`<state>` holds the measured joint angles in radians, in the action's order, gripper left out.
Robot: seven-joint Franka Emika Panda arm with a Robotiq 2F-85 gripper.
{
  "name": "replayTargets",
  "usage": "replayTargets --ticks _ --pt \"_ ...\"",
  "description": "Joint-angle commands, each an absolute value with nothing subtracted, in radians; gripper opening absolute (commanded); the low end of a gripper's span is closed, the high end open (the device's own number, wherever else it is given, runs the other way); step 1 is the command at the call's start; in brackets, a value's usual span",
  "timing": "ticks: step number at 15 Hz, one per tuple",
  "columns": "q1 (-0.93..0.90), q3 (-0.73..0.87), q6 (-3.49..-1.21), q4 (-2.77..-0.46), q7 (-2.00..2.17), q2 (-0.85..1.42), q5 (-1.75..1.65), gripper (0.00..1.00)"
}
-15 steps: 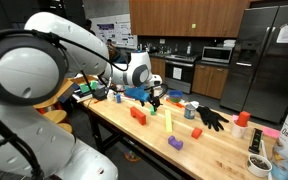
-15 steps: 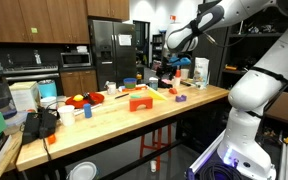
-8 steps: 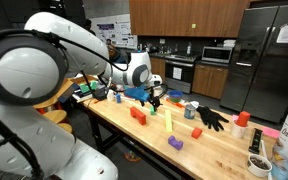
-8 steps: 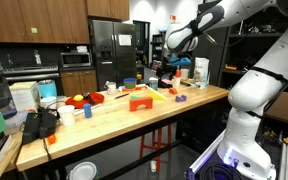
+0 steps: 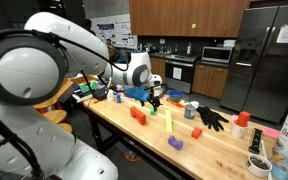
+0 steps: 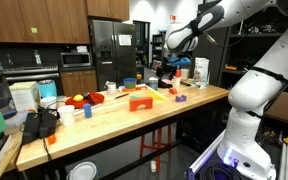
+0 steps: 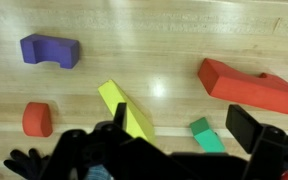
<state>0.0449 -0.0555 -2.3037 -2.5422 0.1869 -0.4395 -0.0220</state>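
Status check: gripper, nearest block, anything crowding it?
Gripper open, empty, above the table. Yellow block nearest, untouched. Green block close beside it; red block and purple block farther off.

Exterior views from opposite table (image 5: 216, 150) ends; wrist view close overhead.

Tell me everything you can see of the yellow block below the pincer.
The long yellow rectangular block looks matte, like painted wood, with plain faces and sharp edges. In an exterior view the block lies flat on the light wooden table. Only the table touches it: the small green block sits close but apart, and the open pincer hangs above, seemingly clear of it.
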Motion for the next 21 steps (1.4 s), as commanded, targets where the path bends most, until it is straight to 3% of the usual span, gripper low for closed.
replayTargets --ticks 1,6,11,17,21 --pt "0.042 -0.052 -2.301 -2.540 0.188 -0.440 -0.024 1.00" --pt "0.062 -0.044 -2.338 -2.532 0.174 -0.420 -0.058 1.00" --pt "0.060 -0.023 -2.520 -2.524 0.032 -0.366 -0.183 1.00" --pt "-0.076 0.095 -2.783 -2.523 -0.290 -0.227 0.041 1.00" --pt "-0.159 0.135 -2.816 -2.537 -0.487 -0.220 0.214 1.00"
